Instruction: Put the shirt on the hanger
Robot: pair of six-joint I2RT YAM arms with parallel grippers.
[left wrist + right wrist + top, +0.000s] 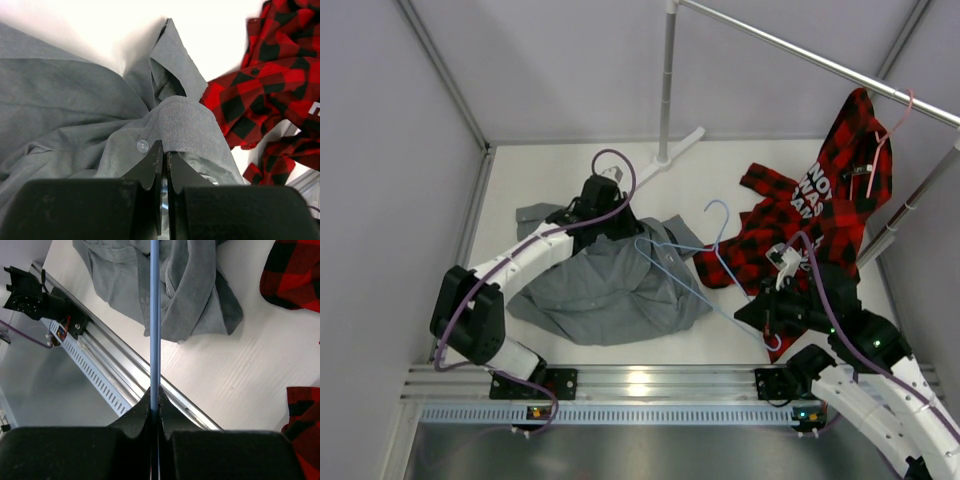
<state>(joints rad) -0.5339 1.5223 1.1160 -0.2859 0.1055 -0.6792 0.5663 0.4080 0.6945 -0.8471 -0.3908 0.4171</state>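
The shirt (pixel 605 290) lies crumpled on the left half of the white table (pixel 720 170), and your left gripper (pixel 164 152) is clenched on a fold of its cloth at the far edge, just beside a button (pixel 143 146). Your right gripper (pixel 155 392) is clamped on the thin blue wire of the hanger (pixel 154 315), which reaches from near right across the shirt's right side. A red plaid shirt (pixel 810 220) lies to the right, its far part hung on a pink hanger (pixel 885 135).

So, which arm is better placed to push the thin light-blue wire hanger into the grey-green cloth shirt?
Right, probably. The right gripper is shut on the hanger, whose far end reaches over the shirt. The left gripper is shut on shirt cloth near a button, holding it.
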